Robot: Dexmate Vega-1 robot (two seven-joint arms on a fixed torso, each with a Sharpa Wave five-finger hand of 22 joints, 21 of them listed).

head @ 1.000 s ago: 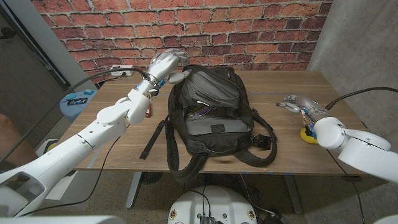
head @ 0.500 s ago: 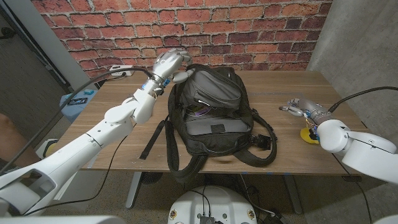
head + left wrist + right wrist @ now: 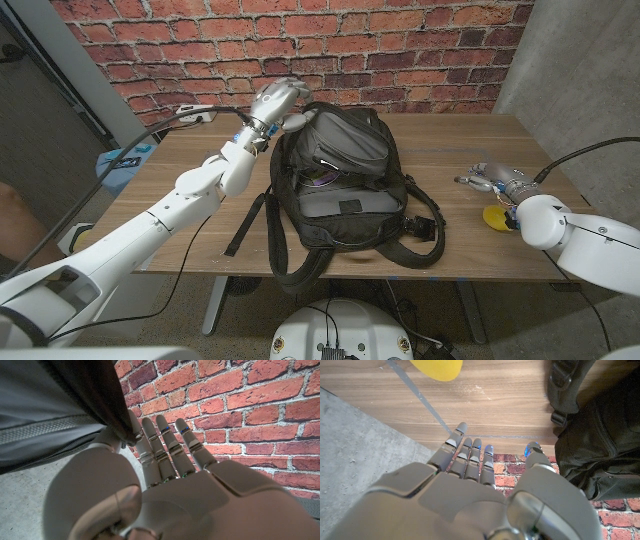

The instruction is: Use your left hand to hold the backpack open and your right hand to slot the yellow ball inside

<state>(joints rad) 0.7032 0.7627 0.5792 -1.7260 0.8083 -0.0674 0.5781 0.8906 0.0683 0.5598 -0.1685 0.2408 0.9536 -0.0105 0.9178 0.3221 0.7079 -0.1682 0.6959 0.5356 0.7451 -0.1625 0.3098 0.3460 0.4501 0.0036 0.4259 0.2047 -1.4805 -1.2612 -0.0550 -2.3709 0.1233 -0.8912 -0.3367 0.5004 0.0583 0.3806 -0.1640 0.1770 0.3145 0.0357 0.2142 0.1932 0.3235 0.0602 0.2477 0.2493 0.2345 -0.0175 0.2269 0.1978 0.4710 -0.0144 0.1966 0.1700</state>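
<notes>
Just beside the right hand [image 3: 492, 178], on its near side, the yellow ball [image 3: 496, 216] sits on the worktop [image 3: 450, 140]; that hand is spread, empty. The left hand [image 3: 276, 102] touches the backpack [image 3: 340, 180] top, grip unclear.

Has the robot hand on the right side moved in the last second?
Yes. The right robot hand has slid toward the table's right edge, farther from the backpack, near the yellow ball.

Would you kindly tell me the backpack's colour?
Black fabric backpack with a grey front panel, clearest in the head view.
</notes>
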